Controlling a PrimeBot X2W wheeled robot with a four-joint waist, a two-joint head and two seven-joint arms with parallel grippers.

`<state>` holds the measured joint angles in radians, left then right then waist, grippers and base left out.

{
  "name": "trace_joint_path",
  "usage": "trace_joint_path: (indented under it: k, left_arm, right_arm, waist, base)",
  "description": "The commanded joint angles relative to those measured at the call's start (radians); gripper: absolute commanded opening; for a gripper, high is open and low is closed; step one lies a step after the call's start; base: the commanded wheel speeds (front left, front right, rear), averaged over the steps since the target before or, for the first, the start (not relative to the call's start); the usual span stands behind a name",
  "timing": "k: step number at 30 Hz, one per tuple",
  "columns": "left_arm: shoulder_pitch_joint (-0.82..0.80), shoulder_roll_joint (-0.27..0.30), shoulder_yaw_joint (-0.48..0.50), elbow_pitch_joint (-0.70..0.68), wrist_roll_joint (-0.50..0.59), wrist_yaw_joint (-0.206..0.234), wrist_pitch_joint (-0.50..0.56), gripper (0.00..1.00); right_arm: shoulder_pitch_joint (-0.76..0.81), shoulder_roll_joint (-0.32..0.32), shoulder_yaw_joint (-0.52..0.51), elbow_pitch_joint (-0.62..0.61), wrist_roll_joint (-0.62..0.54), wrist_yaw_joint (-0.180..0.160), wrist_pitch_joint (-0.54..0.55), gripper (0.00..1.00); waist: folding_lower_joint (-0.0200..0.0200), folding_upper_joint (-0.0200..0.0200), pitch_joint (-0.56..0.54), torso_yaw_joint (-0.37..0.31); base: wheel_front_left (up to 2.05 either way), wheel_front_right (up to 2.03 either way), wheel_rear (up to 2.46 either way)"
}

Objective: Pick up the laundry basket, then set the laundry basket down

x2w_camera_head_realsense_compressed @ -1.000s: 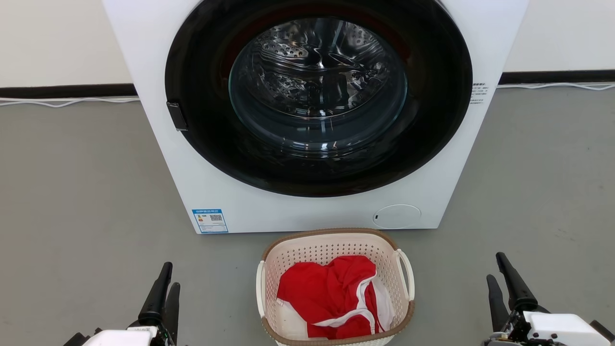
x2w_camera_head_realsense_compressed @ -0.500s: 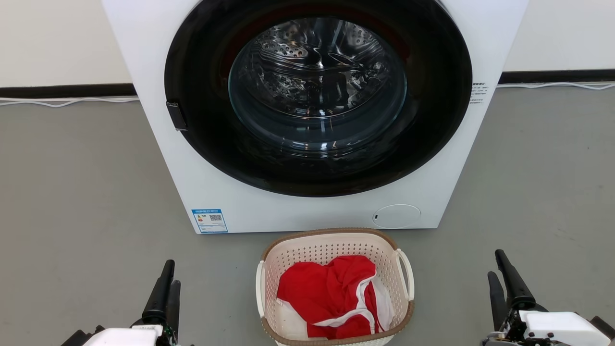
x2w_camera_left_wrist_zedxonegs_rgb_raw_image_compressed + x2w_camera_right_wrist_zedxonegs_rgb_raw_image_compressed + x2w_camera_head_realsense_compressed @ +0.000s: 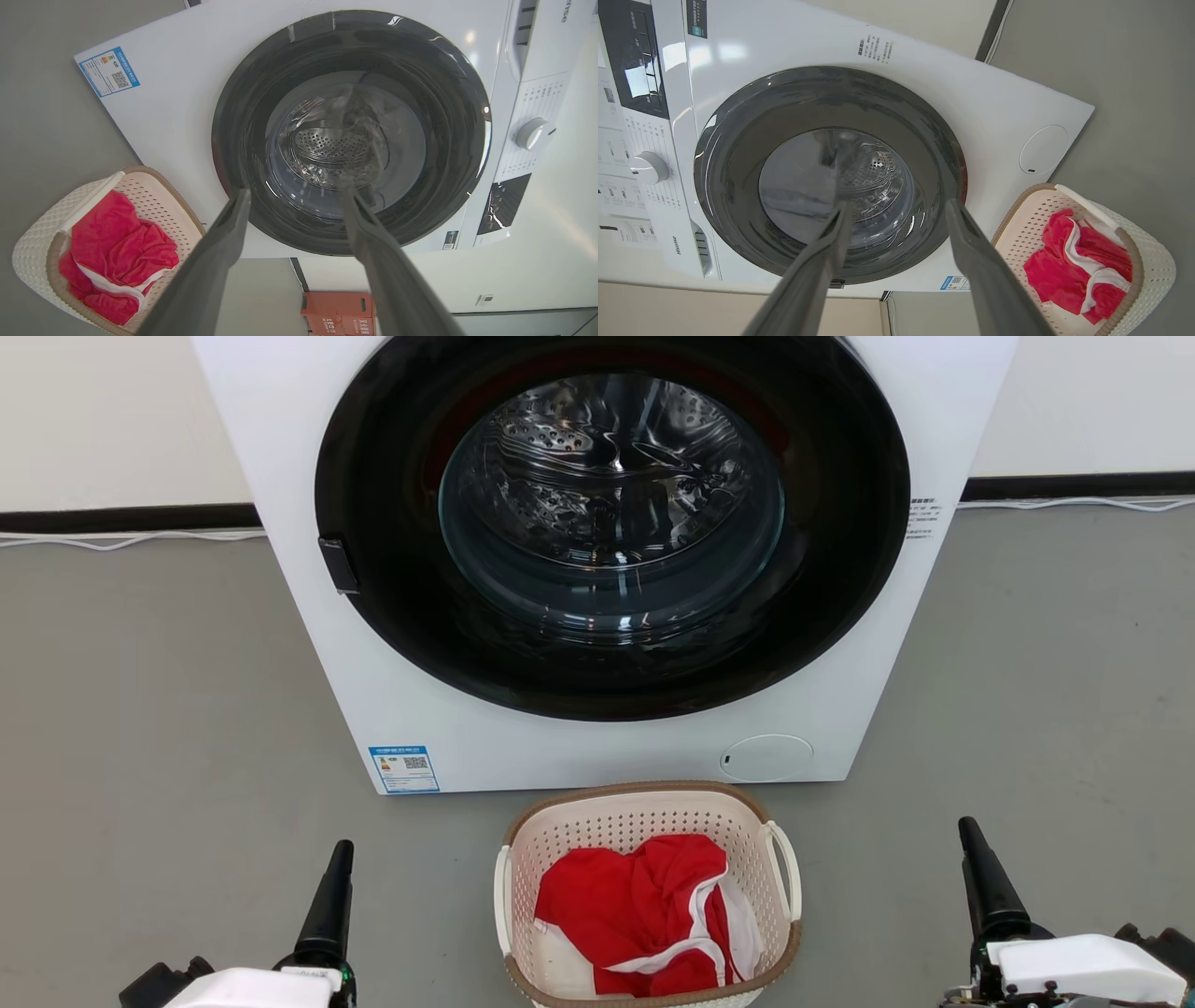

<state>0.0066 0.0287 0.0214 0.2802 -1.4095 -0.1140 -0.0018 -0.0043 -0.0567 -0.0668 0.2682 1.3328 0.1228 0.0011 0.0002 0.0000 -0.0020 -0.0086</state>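
The laundry basket (image 3: 642,821), cream-white and perforated with a brown rim and white loop handles, stands on the grey floor just in front of the washing machine. A red garment with white trim (image 3: 635,905) lies inside it. My left gripper (image 3: 342,855) is low on the floor side, well to the left of the basket. My right gripper (image 3: 968,831) is about as far off to the right. Both point toward the machine and touch nothing. In the left wrist view the fingers (image 3: 219,242) stand apart, with the basket (image 3: 154,200) at lower left. The right wrist view has its fingers (image 3: 971,242) spread, basket (image 3: 1153,261) at lower right.
The big white washing machine (image 3: 280,523) with its round dark door (image 3: 611,523) shut rises directly behind the basket. White cables (image 3: 121,538) run along the dark skirting. An orange-red crate (image 3: 338,312) sits beyond the machine. Grey floor (image 3: 140,709) stretches on both sides.
Both wrists have turned, so each gripper's two fingers now line up as one in the head view. The grippers sit at about the same height. The camera has shifted a little.
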Motion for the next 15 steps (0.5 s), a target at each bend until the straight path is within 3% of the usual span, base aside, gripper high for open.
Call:
trace_joint_path:
  k: [1, 15]
  left_arm:
    - [-0.022, 0.008, 0.004, -0.032, 0.023, 0.005, -0.008, 1.0]
    - [-0.024, 0.01, -0.022, -0.032, 0.235, 0.024, -0.049, 1.0]
  right_arm:
    - [-0.03, -0.011, 0.004, -0.036, -0.025, 0.003, -0.013, 1.0]
    - [-0.041, -0.024, 0.027, -0.034, -0.295, 0.003, -0.054, 1.0]
  waist:
    - [-0.0001, 0.0, 0.0, 0.0]
    - [-0.0001, 0.0, -0.006, -0.011]
  base:
    - [0.0, 0.0, 0.0]
    - [0.0, 0.0, 0.0]
